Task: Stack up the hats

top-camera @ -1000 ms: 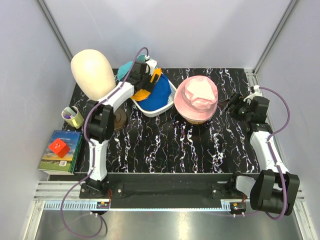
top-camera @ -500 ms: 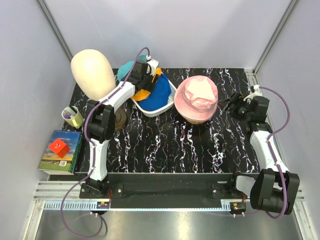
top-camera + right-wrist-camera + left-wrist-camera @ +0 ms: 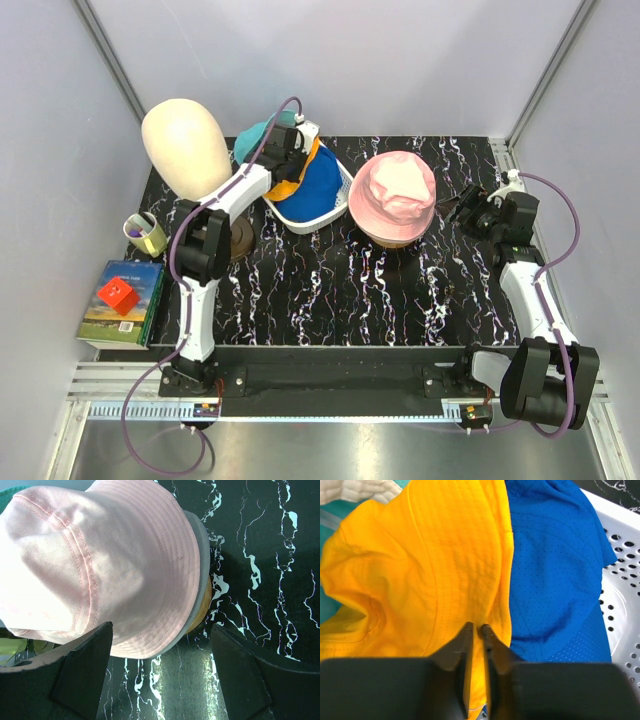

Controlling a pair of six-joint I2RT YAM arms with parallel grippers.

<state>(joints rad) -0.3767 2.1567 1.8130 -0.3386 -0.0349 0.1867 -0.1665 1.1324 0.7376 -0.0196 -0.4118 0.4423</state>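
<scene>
white basket (image 3: pixel 621 570) holds blue hat (image 3: pixel 322 190) beside mannequin head (image 3: pixel 186 145).

a: how much of the teal hat (image 3: pixel 250 140) can you see from above?
b: only a small part. the left arm (image 3: pixel 235 190) covers the rest.
a: and in the left wrist view?
b: the orange-yellow hat (image 3: pixel 420 570) is cut at the left and bottom edges. it lies over a part of the blue hat (image 3: pixel 555 570). the basket (image 3: pixel 622 580) is cut at the right.
a: and under the pink hat (image 3: pixel 100 560)?
b: only a grey brim (image 3: pixel 201 565) shows, and something tan (image 3: pixel 205 600) below. i cannot tell what it is.
</scene>
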